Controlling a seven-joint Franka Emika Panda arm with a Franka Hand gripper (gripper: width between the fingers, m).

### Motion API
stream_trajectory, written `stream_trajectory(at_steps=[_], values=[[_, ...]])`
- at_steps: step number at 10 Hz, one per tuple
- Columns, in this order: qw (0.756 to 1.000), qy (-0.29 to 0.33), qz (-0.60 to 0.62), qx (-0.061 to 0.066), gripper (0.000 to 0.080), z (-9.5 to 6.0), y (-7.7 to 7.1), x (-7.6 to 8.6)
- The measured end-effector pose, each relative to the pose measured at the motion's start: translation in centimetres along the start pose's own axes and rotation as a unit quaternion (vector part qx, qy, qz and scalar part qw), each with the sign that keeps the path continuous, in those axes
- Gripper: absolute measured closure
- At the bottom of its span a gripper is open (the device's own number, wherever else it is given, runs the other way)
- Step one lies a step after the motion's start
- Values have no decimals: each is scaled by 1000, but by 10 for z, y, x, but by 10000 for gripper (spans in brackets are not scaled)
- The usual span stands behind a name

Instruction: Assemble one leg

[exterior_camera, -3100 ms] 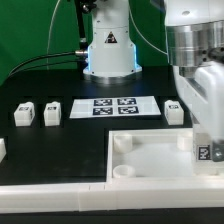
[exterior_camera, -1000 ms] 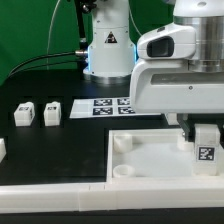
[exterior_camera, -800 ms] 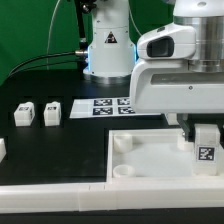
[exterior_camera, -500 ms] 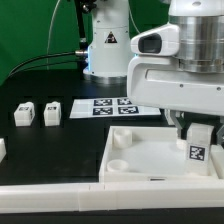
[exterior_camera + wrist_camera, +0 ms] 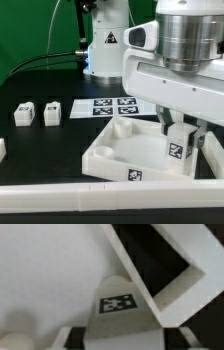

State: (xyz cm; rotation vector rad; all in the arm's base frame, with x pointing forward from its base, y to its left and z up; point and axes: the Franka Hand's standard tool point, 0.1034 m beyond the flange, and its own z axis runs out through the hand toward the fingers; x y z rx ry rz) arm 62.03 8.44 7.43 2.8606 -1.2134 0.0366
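Even, bright light fills the exterior view, with soft shadows inside the tabletop (image 5: 125, 150) and glare on the arm (image 5: 185, 60) at 1 o'clock. The wrist view is blurred and close, with the leg (image 5: 117, 308) soft-edged, its tag smeared.

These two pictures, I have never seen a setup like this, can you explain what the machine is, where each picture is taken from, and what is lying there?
The big white machine is a robot arm ending in a two-fingered claw. One picture comes from a camera standing off the arm, the other from a camera on its wrist, looking down past the claw. On the black table lies a large white tray-like tabletop, now turned at an angle. The claw grips one leg, a small white block with a black-and-white square tag, down at the tabletop. Two more legs wait on the exterior view's left. The flat marker board with black squares only helps the cameras.
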Motion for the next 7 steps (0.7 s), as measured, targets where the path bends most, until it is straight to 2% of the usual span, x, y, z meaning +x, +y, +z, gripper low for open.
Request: stream_trajectory(at_steps=[1, 2, 3, 4, 7], values=[[1000, 0, 0, 0, 409, 1, 0, 0], [1000, 0, 0, 0, 274, 1, 0, 0], [1000, 0, 0, 0, 274, 1, 0, 0], [1000, 0, 0, 0, 176, 1, 0, 0], [1000, 0, 0, -1, 151, 1, 0, 0]])
